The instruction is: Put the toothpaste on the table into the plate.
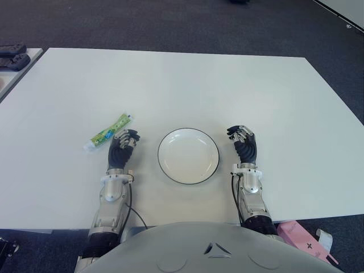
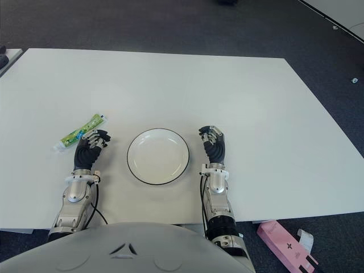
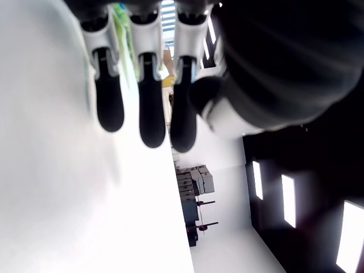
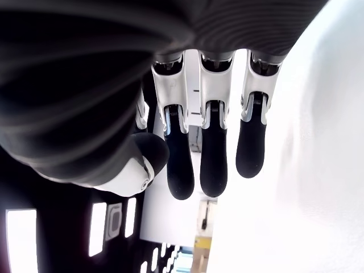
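Observation:
A green and white toothpaste tube [image 1: 108, 132] lies flat on the white table [image 1: 182, 85], to the left of a white plate with a dark rim [image 1: 188, 156]. The plate holds nothing. My left hand [image 1: 123, 145] sits just right of the tube's near end, fingers relaxed and holding nothing; its wrist view shows a strip of the green tube [image 3: 119, 23] behind the fingers [image 3: 152, 108]. My right hand [image 1: 244, 142] is on the plate's right side, its fingers [image 4: 213, 153] loose around nothing.
Dark controllers [image 1: 12, 57] lie on a separate surface at the far left. A pink box [image 1: 301, 239] lies on the floor beyond the table's near right corner. Dark carpet surrounds the table.

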Robot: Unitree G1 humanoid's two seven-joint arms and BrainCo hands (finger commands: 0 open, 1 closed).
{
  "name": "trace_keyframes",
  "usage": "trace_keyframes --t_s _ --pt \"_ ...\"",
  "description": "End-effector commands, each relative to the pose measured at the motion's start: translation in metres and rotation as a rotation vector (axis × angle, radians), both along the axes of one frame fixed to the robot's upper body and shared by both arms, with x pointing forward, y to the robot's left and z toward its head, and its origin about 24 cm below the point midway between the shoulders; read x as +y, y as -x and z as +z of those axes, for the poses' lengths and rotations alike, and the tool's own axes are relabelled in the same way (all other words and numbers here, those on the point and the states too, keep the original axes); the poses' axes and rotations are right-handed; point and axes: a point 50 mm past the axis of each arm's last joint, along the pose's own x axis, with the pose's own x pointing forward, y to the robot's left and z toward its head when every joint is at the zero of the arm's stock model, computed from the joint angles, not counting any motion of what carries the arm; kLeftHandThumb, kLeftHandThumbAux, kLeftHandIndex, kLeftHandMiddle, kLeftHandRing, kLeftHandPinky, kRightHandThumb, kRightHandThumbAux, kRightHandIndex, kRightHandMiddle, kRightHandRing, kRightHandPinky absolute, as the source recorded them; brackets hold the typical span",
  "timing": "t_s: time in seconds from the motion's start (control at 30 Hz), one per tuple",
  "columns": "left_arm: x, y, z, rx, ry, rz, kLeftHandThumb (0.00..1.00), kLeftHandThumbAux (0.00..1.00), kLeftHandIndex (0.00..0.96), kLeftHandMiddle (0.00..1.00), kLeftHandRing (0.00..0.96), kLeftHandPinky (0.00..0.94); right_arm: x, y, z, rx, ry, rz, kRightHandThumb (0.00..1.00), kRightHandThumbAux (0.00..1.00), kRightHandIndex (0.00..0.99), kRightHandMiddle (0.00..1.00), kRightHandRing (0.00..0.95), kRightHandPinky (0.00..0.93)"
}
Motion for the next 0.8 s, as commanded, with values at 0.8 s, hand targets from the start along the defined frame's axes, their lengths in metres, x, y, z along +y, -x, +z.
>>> trace_keyframes --t_s 0.8 --pt "0.01 0.001 0.022 -0.128 -0.142 -0.025 0.702 0.725 0.426 0.505 0.491 0.48 0.001 0.006 -0.006 0.012 -0.011 0.0 0.711 0.728 0.429 0.468 0.441 0.431"
